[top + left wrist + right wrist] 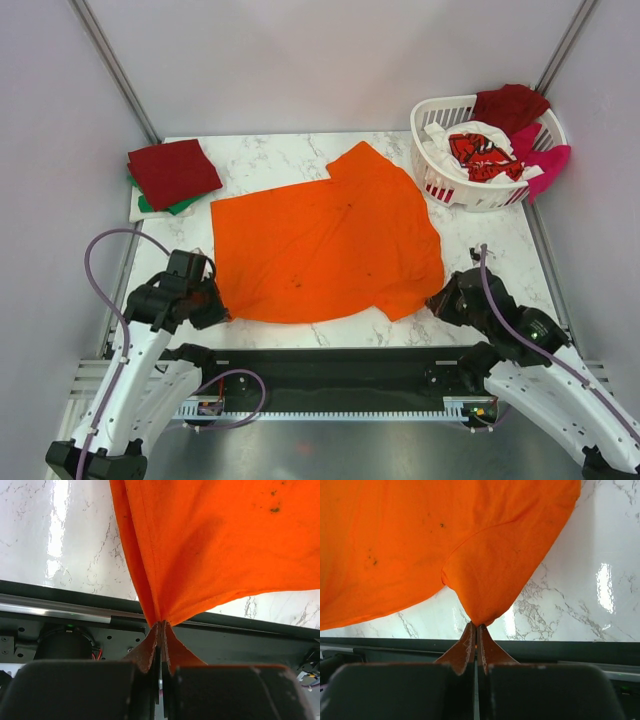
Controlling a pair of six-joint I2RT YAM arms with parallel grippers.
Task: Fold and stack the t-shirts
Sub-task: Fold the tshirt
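Clamping orange t-shirt (320,245) at near-left corner with left gripper (161,625), at near-right sleeve with right gripper (476,626), both pinched tight on cloth.

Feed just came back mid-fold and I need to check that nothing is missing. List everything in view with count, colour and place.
orange t-shirt: 1, bright orange, spread flat mid-table
folded dark red t-shirt: 1, dark red, far-left corner, top of the stack
green t-shirt: 1, green, under it, only its edge shows
laundry basket: 1, white, far-right corner
loose dark red t-shirt: 1, dark red, over the basket's far rim
printed t-shirt: 1, white with red print, inside the basket
magenta t-shirt: 1, magenta, over the basket's right rim
table: 1, white marble
left gripper: 1, black, shut on the orange shirt's near-left corner
right gripper: 1, black, shut on its near-right sleeve
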